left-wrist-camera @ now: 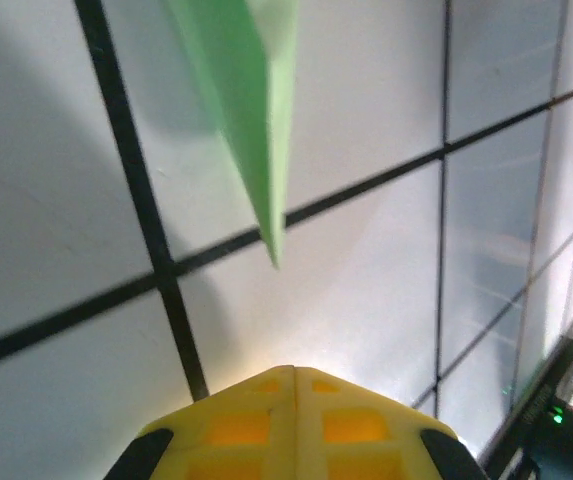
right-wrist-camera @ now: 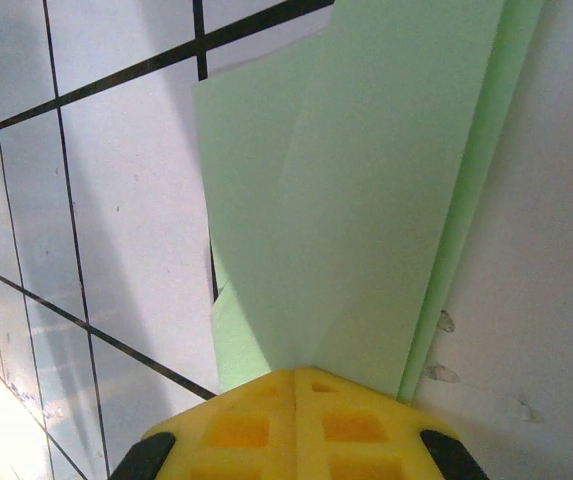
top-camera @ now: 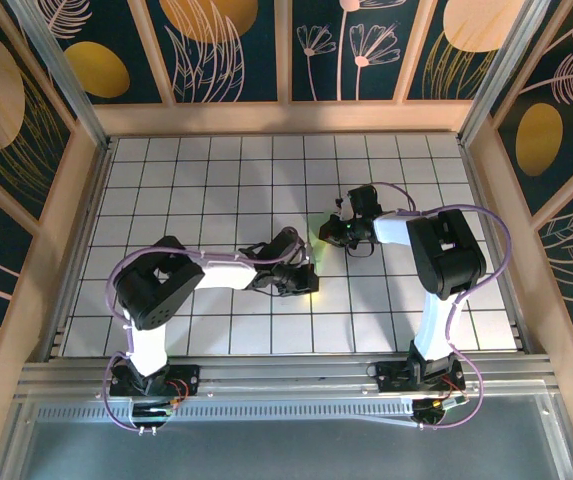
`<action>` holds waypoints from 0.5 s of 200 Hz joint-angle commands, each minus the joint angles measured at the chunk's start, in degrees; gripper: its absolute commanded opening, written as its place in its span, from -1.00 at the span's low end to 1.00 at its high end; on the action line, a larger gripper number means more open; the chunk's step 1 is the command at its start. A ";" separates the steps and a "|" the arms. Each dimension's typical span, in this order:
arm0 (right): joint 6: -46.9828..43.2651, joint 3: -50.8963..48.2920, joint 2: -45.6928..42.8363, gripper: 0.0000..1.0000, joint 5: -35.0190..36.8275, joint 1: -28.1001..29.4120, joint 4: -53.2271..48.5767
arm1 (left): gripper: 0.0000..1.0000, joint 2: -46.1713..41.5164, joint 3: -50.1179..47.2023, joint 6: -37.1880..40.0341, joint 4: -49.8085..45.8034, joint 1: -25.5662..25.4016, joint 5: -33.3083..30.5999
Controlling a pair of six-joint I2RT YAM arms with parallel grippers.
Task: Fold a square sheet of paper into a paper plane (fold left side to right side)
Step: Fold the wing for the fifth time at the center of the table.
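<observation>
The tiled table [top-camera: 166, 200] fills the middle of the top view, inside walls with a leaf pattern. The left arm [top-camera: 216, 272] reaches in from the left and the right arm [top-camera: 444, 250] bends in from the right. Their tips are near each other at mid-table.

Between the two tips lies the plane [top-camera: 315, 240], pale green and mostly hidden there. In the right wrist view the plane [right-wrist-camera: 366, 200] lies flat on the tiles as a broad folded panel. It has layered edges along its right side and runs down under the fingers. In the left wrist view the plane [left-wrist-camera: 251, 90] narrows to a sharp tip that ends over a black grid line, apart from the fingers.

The left gripper [left-wrist-camera: 294, 375] is clenched, its yellow fingers meeting at a seam with nothing between them. The right gripper [right-wrist-camera: 296, 378] is clenched too, over the plane's edge. I cannot tell whether it presses on the paper.
</observation>
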 commanded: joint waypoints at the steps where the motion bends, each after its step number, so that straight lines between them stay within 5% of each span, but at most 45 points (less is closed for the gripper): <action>1: -1.06 -1.86 4.90 -1.00 7.21 1.36 -7.41 | -0.91 -3.24 2.78 0.10 -1.09 1.63 2.69; 100: -0.81 -1.54 4.90 -1.00 7.39 1.62 -7.41 | -0.93 9.18 13.65 3.58 0.26 5.72 6.82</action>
